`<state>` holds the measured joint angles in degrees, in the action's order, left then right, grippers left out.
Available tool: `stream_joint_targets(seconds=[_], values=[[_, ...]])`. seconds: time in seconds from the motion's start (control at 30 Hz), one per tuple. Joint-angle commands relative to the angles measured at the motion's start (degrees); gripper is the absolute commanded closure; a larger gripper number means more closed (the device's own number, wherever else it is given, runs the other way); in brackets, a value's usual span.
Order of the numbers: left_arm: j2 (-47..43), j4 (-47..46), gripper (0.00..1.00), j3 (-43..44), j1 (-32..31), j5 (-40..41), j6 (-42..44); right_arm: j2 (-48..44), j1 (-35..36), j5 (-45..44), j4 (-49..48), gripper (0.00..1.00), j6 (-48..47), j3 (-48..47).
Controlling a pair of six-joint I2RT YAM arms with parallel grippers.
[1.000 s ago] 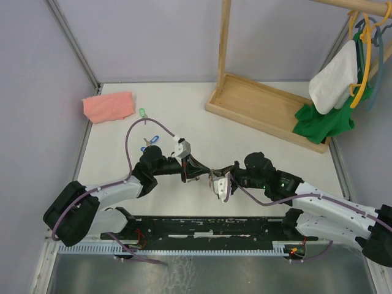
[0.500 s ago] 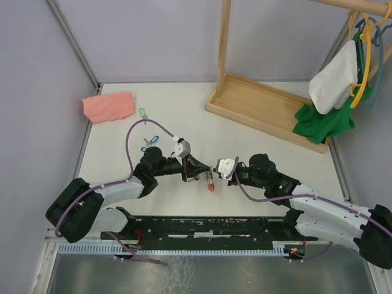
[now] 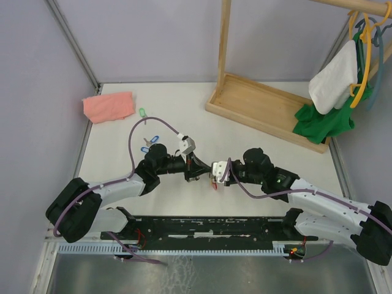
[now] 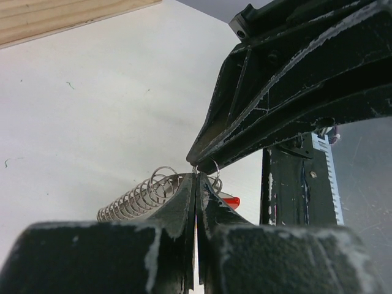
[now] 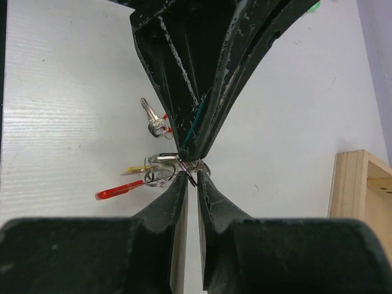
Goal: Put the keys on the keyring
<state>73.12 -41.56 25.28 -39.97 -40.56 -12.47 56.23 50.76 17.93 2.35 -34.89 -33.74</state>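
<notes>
The keyring's silver coil sticks out to the left of my left gripper, which is shut on it well above the table. From the coil hang keys, one with a red tag and one with a yellow tag; a third silver key lies on the table below the left fingers. My right gripper meets the left one tip to tip, its jaws a narrow gap apart at the small wire rings. A blue-tagged key and a green-tagged key lie on the table further back left.
A pink cloth lies at the back left corner. A wooden rack base with an upright post stands at the back right, with a green garment and hangers beside it. Purple cables loop over both arms.
The right gripper has turned to face the left gripper's tips, and its jaws have parted slightly. The left gripper has shifted a little to the right, still holding the keyring.
</notes>
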Motion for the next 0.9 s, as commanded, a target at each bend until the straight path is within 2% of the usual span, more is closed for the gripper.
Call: stream_joint_targets(seconds=[0.0,0.33,0.43,0.53,0.73,0.87], values=[[-1.40,1.53,0.97,3.55,-0.40,0.69,-2.97,1.12,-0.23,2.46,3.34,0.82,-3.65,-3.64],[-1.82,7.70,0.97,6.74,-0.54,1.61,-3.87,2.12,-0.18,5.49,8.28,0.82,-7.78,-7.76],[-2.25,8.55,0.97,7.01,-0.51,1.79,-3.91,2.04,-0.23,5.21,8.16,0.87,-7.91,-7.91],[-2.99,10.90,0.97,7.02,-0.55,2.74,-2.83,1.60,-0.23,3.32,7.60,0.98,-6.77,-7.56],[-2.89,13.26,0.97,6.20,-0.29,4.63,-2.04,-0.54,-0.58,2.59,3.90,0.99,-2.78,-5.11],[-1.60,12.82,0.97,4.99,0.43,5.39,-2.76,-2.98,-2.83,4.96,-6.49,0.99,4.84,-0.71]])
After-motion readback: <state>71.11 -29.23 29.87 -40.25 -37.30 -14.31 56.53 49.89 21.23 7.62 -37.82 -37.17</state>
